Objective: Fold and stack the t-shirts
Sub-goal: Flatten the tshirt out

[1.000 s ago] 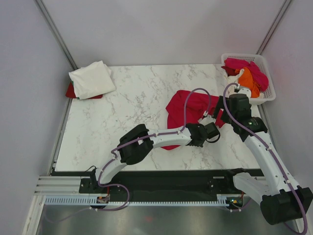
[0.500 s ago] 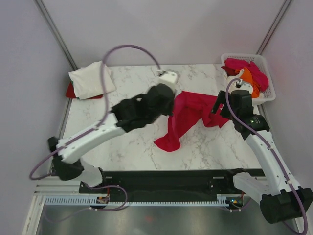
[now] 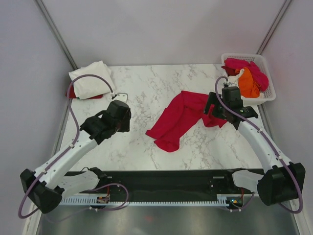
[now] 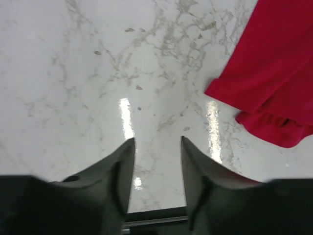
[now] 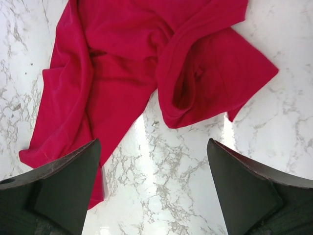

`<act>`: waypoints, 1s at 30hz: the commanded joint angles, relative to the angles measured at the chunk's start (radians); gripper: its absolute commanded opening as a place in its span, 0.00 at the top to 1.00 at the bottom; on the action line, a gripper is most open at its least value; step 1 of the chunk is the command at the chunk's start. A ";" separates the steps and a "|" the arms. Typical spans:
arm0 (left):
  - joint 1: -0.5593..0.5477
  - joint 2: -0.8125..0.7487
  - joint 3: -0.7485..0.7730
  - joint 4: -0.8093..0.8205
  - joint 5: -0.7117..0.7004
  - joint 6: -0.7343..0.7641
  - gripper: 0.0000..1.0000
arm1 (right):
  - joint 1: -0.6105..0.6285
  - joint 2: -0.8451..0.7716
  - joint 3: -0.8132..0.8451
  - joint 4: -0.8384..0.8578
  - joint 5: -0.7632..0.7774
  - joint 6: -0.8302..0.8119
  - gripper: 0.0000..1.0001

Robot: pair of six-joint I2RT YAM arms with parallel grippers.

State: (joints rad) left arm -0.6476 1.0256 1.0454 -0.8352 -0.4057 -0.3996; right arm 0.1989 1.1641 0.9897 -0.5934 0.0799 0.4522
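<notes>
The crimson-red t-shirt (image 3: 180,119) lies crumpled in a long diagonal strip across the middle of the marble table (image 3: 146,83). In the left wrist view its lower end (image 4: 274,83) shows at the right. My left gripper (image 3: 124,110) (image 4: 157,139) hovers over bare marble left of the shirt, jaws partly open with nothing between them. Over the shirt's right end (image 5: 146,63), my right gripper (image 3: 215,108) (image 5: 154,143) stands wide open and holds nothing. At the far left corner a folded cream-white t-shirt (image 3: 91,79) rests on a red one (image 3: 71,92).
A white lattice basket (image 3: 244,56) at the far right corner holds a pink t-shirt (image 3: 244,64) and an orange one (image 3: 249,83). Grey walls close in the table's sides. The arms' black base rail (image 3: 161,178) runs along the near edge.
My left gripper pulled the red shirt leftward, let it go and drew back to the left, now partly open. The shirt lies stretched out diagonally. My right gripper shifted slightly to the left.
</notes>
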 commanded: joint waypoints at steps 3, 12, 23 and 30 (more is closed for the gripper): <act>0.014 0.161 -0.074 0.240 0.304 -0.129 0.32 | 0.062 0.062 0.027 0.067 -0.037 0.034 0.02; 0.023 0.465 -0.104 0.519 0.438 -0.163 0.42 | 0.085 0.045 -0.013 0.049 -0.006 0.002 0.02; 0.028 0.599 -0.125 0.542 0.349 -0.122 0.42 | 0.085 0.065 -0.028 0.050 -0.002 -0.024 0.02; 0.028 0.686 -0.101 0.556 0.355 -0.102 0.44 | 0.085 0.082 -0.039 0.063 0.006 -0.029 0.02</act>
State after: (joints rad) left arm -0.6228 1.6650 0.9310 -0.3180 -0.0338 -0.5247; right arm 0.2840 1.2407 0.9558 -0.5598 0.0616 0.4374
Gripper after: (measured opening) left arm 0.575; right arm 0.979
